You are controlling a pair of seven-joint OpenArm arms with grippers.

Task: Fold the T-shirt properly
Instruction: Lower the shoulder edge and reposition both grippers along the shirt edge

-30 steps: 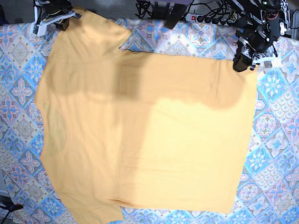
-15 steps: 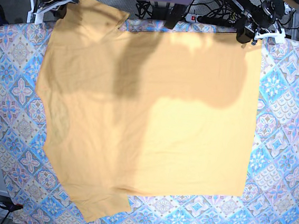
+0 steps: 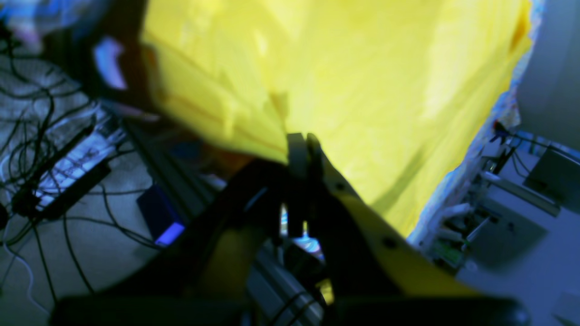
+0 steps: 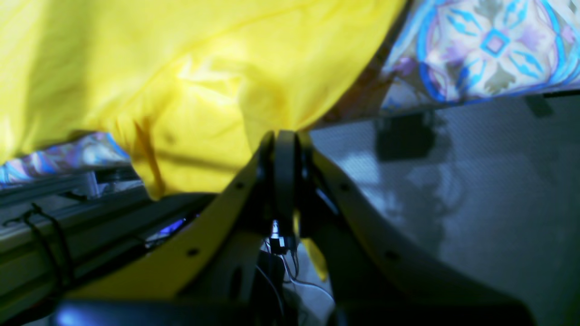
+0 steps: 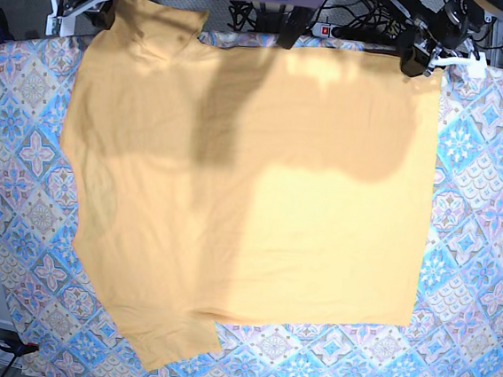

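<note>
Item: pale yellow-orange cotton T-shirt; far corners pinched by left gripper and right gripper. Risk: thin hems slip, cloth bunches.

Left tool has its jaws pressed together, pinching the edge of the T-shirt, which spreads away from it and fills the upper middle of the view, blurred. Tangled cables and a power strip lie on the floor at left. A strip of patterned tablecloth shows along the shirt's right edge.
</note>
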